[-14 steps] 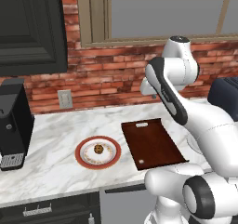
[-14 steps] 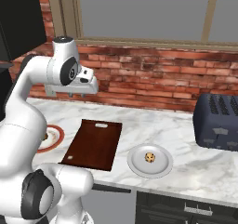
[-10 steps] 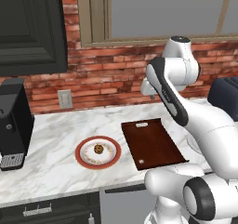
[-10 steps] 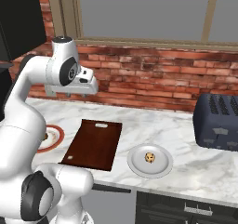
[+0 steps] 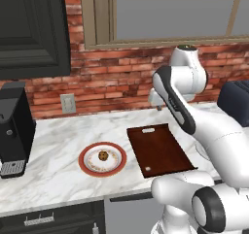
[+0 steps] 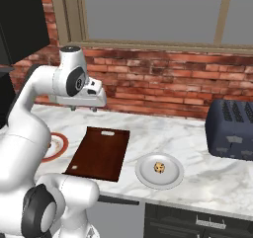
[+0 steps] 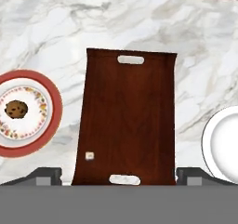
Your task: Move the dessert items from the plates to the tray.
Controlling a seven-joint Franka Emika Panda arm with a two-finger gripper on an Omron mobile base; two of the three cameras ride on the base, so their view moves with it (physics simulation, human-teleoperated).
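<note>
A red-rimmed plate (image 5: 115, 165) on the marble counter carries one chip cookie (image 5: 103, 156) at its centre; the same plate (image 7: 52, 94) and cookie (image 7: 16, 108) sit at the left of the hand view. To the right a plain white plate (image 6: 172, 178) holds a second cookie (image 6: 159, 167). Between the two lies the dark wooden tray (image 5: 159, 149) (image 6: 100, 153) (image 7: 130, 121), bare. My gripper (image 6: 83, 107) (image 5: 158, 107) hangs high over the tray's middle, open and holding nothing. Its fingertips (image 7: 44, 174) stand wide apart.
A black coffee machine (image 5: 14, 126) stands at the counter's left end. A dark toaster (image 6: 232, 129) sits at the right, beyond the white plate. A brick wall (image 6: 163, 81) and a window close off the back.
</note>
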